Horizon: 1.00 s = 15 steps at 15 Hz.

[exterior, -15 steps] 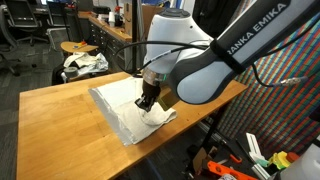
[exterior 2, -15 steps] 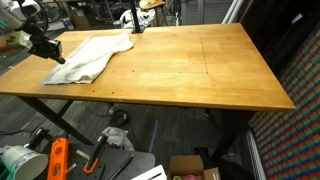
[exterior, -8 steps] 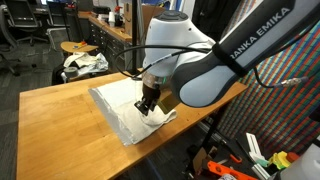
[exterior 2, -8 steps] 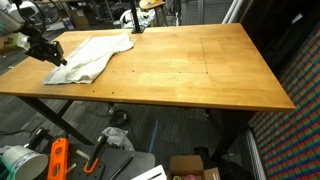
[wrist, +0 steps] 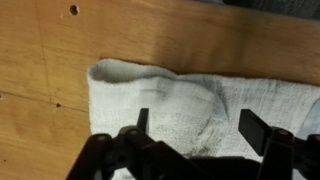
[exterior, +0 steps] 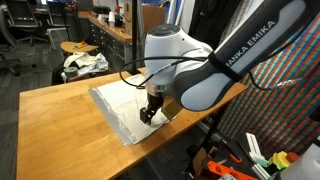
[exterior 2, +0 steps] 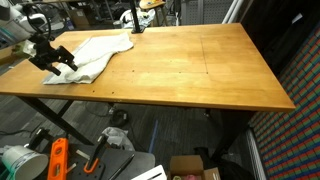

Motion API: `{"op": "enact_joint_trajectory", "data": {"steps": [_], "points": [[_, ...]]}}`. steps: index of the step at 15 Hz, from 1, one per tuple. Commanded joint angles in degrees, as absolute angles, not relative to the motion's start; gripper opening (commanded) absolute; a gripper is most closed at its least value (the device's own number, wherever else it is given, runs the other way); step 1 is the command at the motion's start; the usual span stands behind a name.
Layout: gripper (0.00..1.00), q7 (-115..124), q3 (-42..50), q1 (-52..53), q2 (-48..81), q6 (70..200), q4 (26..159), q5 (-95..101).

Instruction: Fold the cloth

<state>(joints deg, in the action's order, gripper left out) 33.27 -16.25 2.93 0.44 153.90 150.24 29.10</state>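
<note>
Wrist view is showing the gripper [wrist: 195, 125] hanging low over the cloth [wrist: 200, 95], its two dark fingers standing wide apart with nothing pinched between them; the fabric is lying loose under the gap. In that view the cloth is running as a band across the wooden table [wrist: 60, 60], its left end rounded over like a doubled layer, and a soft hump is bulging right beneath the jaws.

In both exterior views the cloth [exterior: 115, 105] [exterior 2: 95, 55] is resting flat on the table [exterior: 50, 125], close to the edge nearest the arm, off-white, thin and wrinkly, with a greyish strip along one side. The gripper [exterior: 150, 112] [exterior 2: 55, 62] is sitting at the cloth's end, very near that table edge.

The risks, as I am judging them: the fingertips are sitting so low that rising carelessly could be snagging the weave and dragging the turned-over layer back open. The hump is looking springy, so the fold may be relaxing unevenly. With the fabric lying this close to the edge, a sideways tug could be pulling part of it off the table.
</note>
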Motion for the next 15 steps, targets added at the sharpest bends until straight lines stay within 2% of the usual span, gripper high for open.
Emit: {"op": "enact_joint_trajectory", "data": {"steps": [1,2,3,5,12,14,15], "points": [[1.0,33.56,-16.4,3.12,3.2,152.06,148.31,29.2],[1.0,33.85,-16.29,3.06,3.97,152.53,148.1,29.48],[0.75,33.92,-16.19,3.0,4.46,153.06,147.94,29.62],[0.73,33.61,-16.08,2.87,5.27,153.78,147.55,29.39],[0.18,33.7,-15.6,2.62,6.56,154.31,145.72,29.45],[0.04,33.57,-15.45,2.56,6.53,154.05,145.42,29.38],[0.01,33.57,-15.33,2.53,6.43,154.03,145.34,29.37]]}}
